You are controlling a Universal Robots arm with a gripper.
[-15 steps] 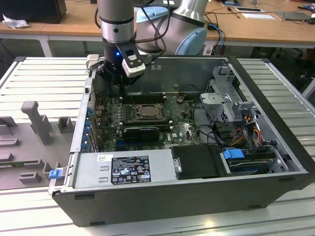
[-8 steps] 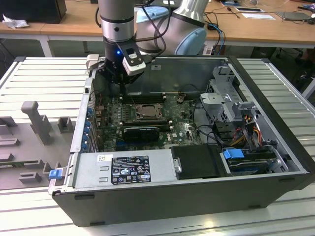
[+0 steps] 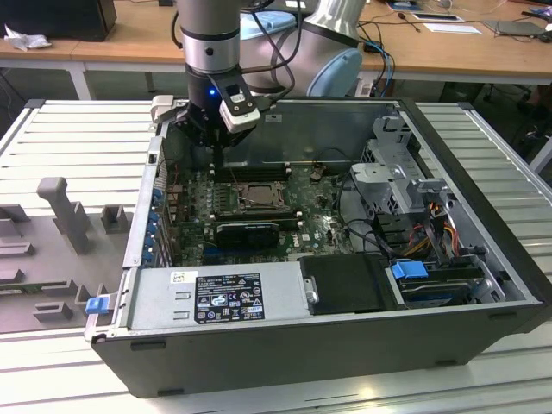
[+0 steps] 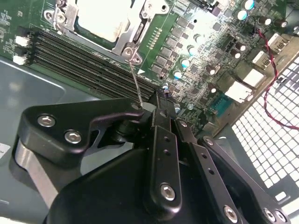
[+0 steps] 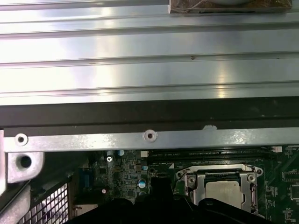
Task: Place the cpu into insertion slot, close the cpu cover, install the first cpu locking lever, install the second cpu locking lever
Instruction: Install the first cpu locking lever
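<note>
Hovering inside the computer case (image 3: 345,349) close to its wall, the fingers (image 4: 161,126) are clenched together at the thin lever's (image 4: 137,85) end, beside the closed socket cover (image 5: 219,170).

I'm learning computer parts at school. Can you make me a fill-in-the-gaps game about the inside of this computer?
1. The pincer hangs above a ___ circuit board.
2. The cpu lies under the cpu cover, which is ___.
3. The long memory slots beside the cpu cover are ___.

Missing words: green; closed; black.
</note>
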